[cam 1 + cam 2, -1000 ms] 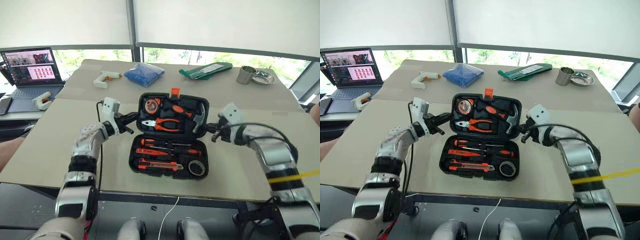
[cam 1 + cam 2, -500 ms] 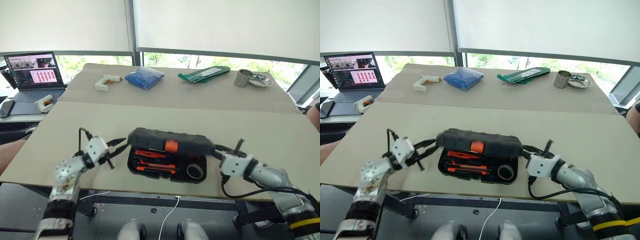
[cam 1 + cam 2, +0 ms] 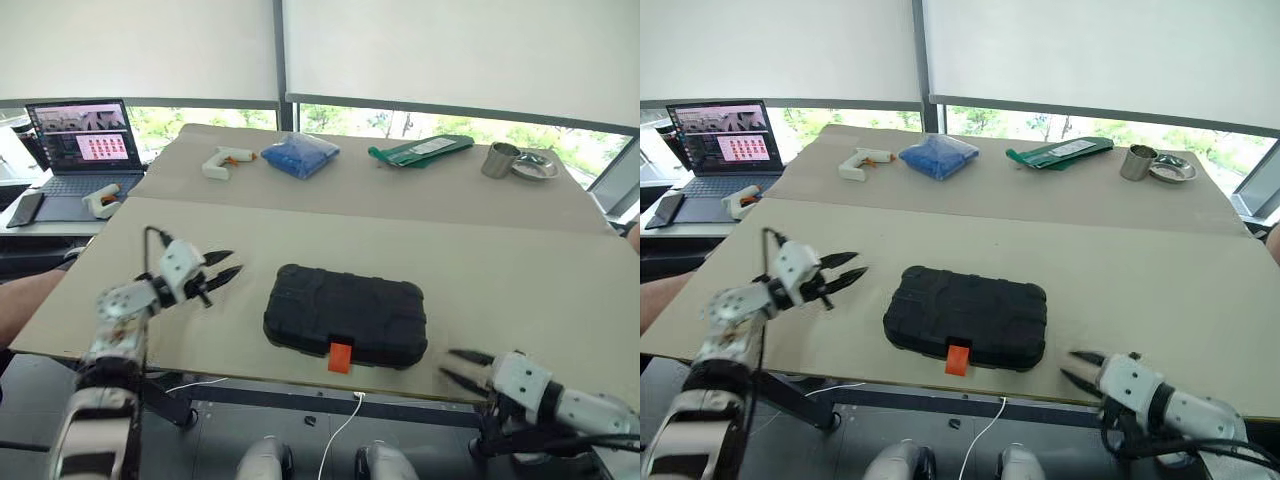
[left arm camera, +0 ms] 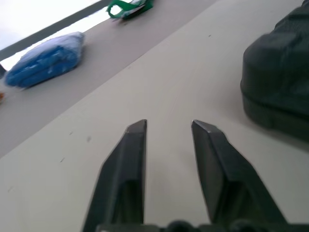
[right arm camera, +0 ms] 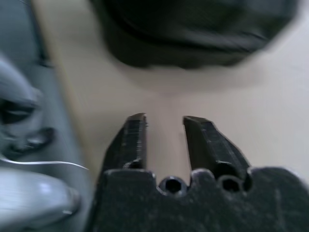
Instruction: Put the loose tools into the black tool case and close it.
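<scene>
lid came down on black tool case point(image 3: 345, 313) near tabletop's front edge; left gripper point(image 3: 221, 272) and right gripper point(image 3: 460, 367) stood parted, empty, clear of it. orange latch point(image 3: 340, 356) likely needed pressing home.

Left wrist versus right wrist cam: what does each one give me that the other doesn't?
Left wrist view alone: the blue bag and the green packet at the far side of the table, with the left hand open and empty, and one corner of the black tool case off to the side.
Right wrist view alone: the right hand, open and empty, facing the case's side, next to the table edge.
Both: the black tool case on the tan table, untouched by either hand.
</scene>
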`<control>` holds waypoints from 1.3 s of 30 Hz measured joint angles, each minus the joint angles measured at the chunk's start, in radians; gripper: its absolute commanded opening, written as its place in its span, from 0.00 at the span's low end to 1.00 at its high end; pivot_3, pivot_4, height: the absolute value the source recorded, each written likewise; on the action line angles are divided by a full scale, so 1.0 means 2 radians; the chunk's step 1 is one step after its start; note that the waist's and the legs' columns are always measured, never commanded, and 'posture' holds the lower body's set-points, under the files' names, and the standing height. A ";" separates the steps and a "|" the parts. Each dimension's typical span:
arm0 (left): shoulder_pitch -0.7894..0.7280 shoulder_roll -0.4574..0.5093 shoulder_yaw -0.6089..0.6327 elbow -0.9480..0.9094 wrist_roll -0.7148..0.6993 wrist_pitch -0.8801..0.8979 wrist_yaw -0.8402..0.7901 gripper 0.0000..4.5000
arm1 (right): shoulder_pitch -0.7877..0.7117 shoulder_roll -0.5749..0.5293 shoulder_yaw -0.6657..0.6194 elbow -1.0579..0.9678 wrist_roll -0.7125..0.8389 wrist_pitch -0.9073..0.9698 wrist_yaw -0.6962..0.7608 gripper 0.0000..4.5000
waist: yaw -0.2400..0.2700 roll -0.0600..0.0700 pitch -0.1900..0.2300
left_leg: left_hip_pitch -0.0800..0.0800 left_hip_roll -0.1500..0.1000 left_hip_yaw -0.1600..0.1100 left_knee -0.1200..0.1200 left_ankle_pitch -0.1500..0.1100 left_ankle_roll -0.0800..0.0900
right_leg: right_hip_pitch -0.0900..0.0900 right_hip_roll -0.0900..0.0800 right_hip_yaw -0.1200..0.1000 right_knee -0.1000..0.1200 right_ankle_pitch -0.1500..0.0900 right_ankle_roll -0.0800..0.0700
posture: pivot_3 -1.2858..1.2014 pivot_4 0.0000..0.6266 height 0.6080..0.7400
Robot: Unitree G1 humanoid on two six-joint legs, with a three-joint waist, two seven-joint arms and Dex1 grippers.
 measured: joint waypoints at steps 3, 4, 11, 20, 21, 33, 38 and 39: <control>-0.059 -0.024 -0.025 0.056 0.022 0.006 -0.003 0.00 | -0.006 0.005 0.027 -0.023 -0.006 0.023 0.009 0.01 | -0.002 -0.001 0.000 | 0.000 0.000 0.000 0.000 0.000 0.000 | 0.000 0.000 0.000 0.000 0.000 0.000 | 0.52 0.24 0.99; -0.078 -0.030 -0.038 0.077 0.033 0.003 -0.011 0.00 | -0.016 0.012 0.038 -0.025 -0.012 0.027 0.009 0.01 | -0.002 -0.002 0.000 | -0.001 0.000 0.000 0.000 0.000 0.000 | -0.001 0.000 0.000 0.000 0.000 0.000 | 0.52 0.24 0.99; -0.155 -0.047 -0.069 0.211 0.077 -0.030 -0.044 0.00 | -0.121 0.030 0.099 0.006 -0.082 0.029 0.018 0.01 | -0.007 -0.005 0.001 | -0.001 0.000 0.000 0.000 0.000 0.000 | -0.002 0.001 0.000 0.000 0.001 0.001 | 0.52 0.24 0.99; -0.140 -0.045 -0.059 0.216 0.082 -0.037 -0.073 0.00 | -0.265 0.086 0.115 0.136 -0.131 0.043 -0.024 0.01 | -0.012 -0.007 0.002 | -0.002 0.000 0.000 0.001 0.000 0.000 | -0.003 0.000 0.000 0.001 0.003 0.000 | 0.52 0.24 0.99; -0.133 -0.044 -0.055 0.214 0.079 -0.038 -0.074 0.00 | -0.271 0.087 0.107 0.151 -0.131 0.043 -0.029 0.01 | -0.012 -0.007 0.002 | -0.002 0.000 0.001 0.001 0.000 0.000 | -0.003 0.000 0.000 0.001 0.004 -0.001 | 0.52 0.24 0.99; -0.039 -0.006 0.020 0.053 -0.027 0.107 -0.102 0.00 | -0.269 0.077 0.041 0.206 -0.090 0.031 -0.032 0.01 | -0.011 -0.006 0.002 | -0.005 0.000 0.000 0.000 0.000 0.000 | -0.006 0.001 0.000 0.002 0.003 -0.001 | 0.52 0.24 0.99; -0.065 -0.007 0.000 -0.064 -0.057 0.203 -0.136 0.00 | -0.200 0.077 0.012 0.122 -0.030 0.080 -0.011 0.01 | -0.002 -0.006 0.002 | -0.005 -0.001 0.000 0.001 0.000 0.000 | -0.005 0.000 0.000 0.002 0.003 -0.001 | 0.52 0.24 0.99; -0.071 -0.019 -0.017 -0.079 -0.049 0.206 -0.135 0.00 | -0.189 0.082 0.010 0.094 -0.008 0.099 -0.005 0.01 | -0.001 -0.006 0.002 | -0.005 0.000 0.000 0.001 0.000 0.000 | -0.005 0.000 0.000 0.002 0.003 -0.001 | 0.52 0.24 0.99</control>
